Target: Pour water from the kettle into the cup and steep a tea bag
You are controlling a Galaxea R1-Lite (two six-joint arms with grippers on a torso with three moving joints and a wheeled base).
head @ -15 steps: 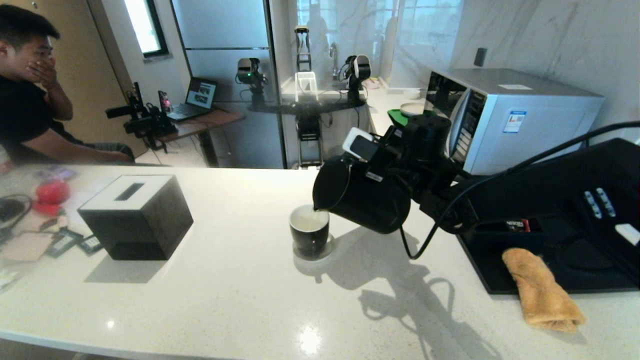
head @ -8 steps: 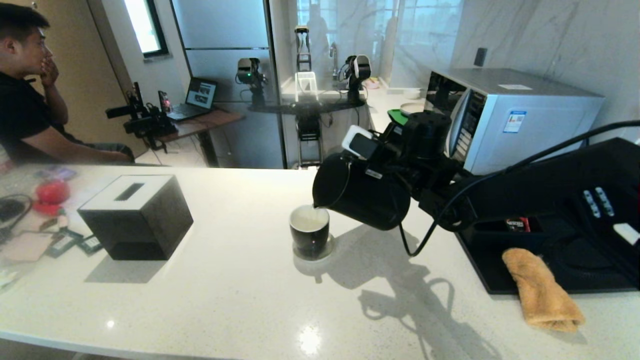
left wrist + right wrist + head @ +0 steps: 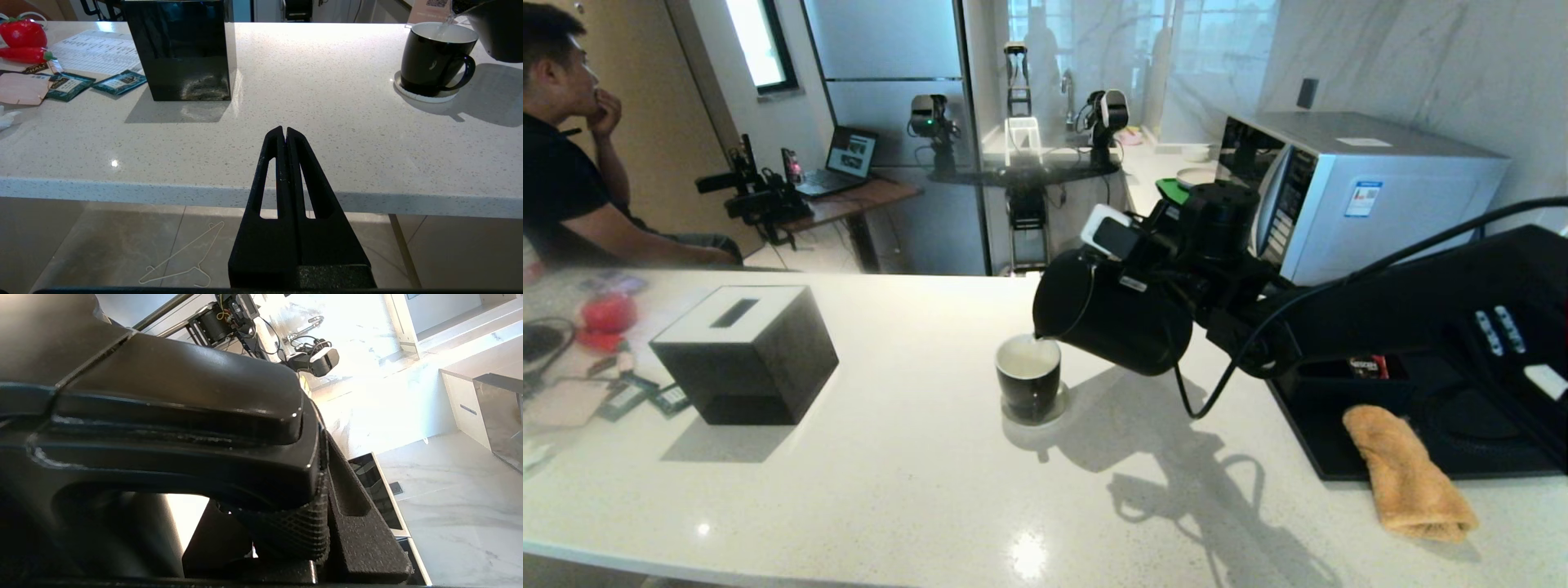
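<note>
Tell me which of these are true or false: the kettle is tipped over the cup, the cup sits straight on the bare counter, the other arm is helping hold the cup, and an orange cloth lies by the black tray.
1. The kettle is tipped with its spout over the cup. True; the right gripper holds its handle.
2. The cup sits on the bare counter. False: it stands on a small white coaster.
3. The left gripper holds the cup. False: it is shut on nothing, at the counter's near edge.
4. An orange cloth lies on the black tray's front edge. True.
</note>
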